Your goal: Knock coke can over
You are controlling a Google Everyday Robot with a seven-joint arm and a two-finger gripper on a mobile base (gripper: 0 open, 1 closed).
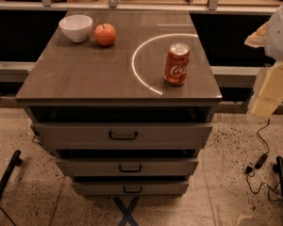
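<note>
The coke can [177, 64] stands upright on the right side of the dark cabinet top [85, 74], near the front right corner. It is red with a white script logo and a silver top. My gripper [270, 91] is at the right edge of the view, beside the cabinet and off its top. It hangs below a white arm segment [280, 27], well to the right of the can and not touching it.
A white bowl [76, 27] and a red-orange apple [105, 34] sit at the back left of the top. A bright curved light reflection [137, 65] arcs left of the can. The cabinet has three drawers [123, 135]. Cables [262, 159] lie on the floor at the right.
</note>
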